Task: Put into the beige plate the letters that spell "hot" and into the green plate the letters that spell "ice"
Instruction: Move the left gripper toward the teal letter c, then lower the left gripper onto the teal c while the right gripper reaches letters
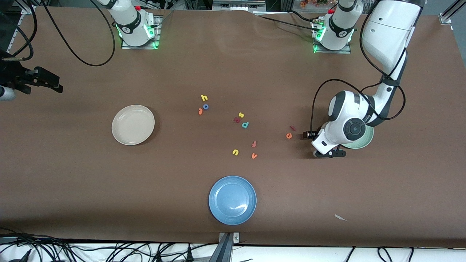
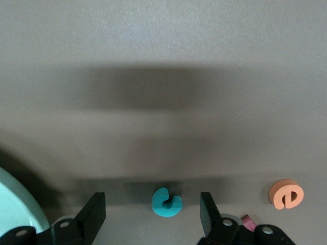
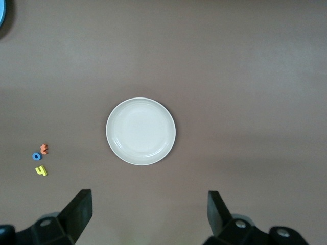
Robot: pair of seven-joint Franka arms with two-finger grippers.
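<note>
Scene: two Franka arms work a brown bench strewn with foam letters; no plate holds a letter yet.
Left gripper: the left gripper [image 2: 152, 196] is down at bench level at 3 o'clock in the front view, its jaws apart and straddling the teal c [image 2: 166, 201] with a gap on each side.
Right gripper: the right gripper [image 3: 148, 195] waits high at the right arm's end, jaws wide and empty, looking down on the beige plate [image 1: 133, 124].
"ice": the c lies between the left jaws, just beside the green plate [image 1: 367, 140]; the dark red i [image 1: 292, 128] and orange e [image 1: 289, 135] lie close by, the e at 7 o'clock from the i.
"hot": the yellow h [image 1: 204, 97], blue o [image 1: 206, 106] and orange t [image 1: 200, 111] cluster at 11 o'clock from the bench's centre, well apart from the beige plate at 9 o'clock.
Risk: the c sits a little off-centre, so one finger may likely reach it first and push or flip the light foam out of the pinch; the i, near one finger, could be knocked.
Count, plates: three, beige, green and a blue plate [image 1: 232, 200] at 6 o'clock.
Count, letters: twelve, six wanted, six strays.
Count, grippers: two.
</note>
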